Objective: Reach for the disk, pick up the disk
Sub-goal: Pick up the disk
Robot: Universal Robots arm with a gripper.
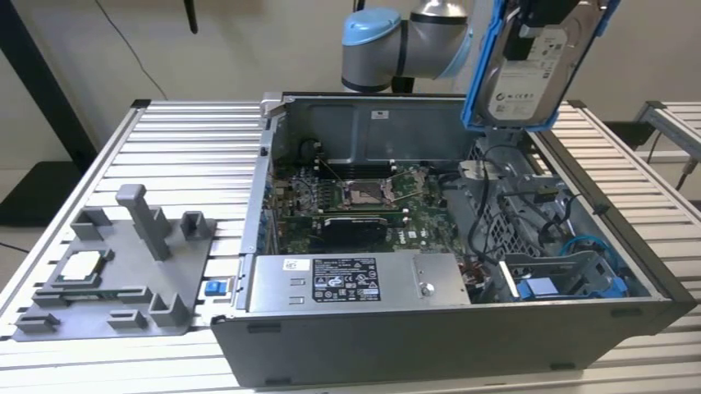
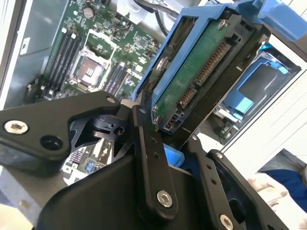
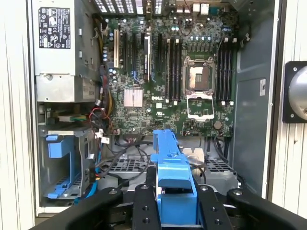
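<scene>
Gripper (image 2: 175, 139) fingers pinch the disk (image 1: 530, 66), holding it in open air above the open computer case (image 1: 438, 345), clear of the case's back wall. Its long axis runs near upright, slightly tilted. Silver body, white label, bright blue rails along its edges.

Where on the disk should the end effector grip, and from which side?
Grip the disk at one short end, pinching across its thickness, and come from above the open case. It is a flat slab with parallel sides, so the pads likely seat squarely. The end effector is shut on it that way now, and the disk hangs upright above the case.
</scene>
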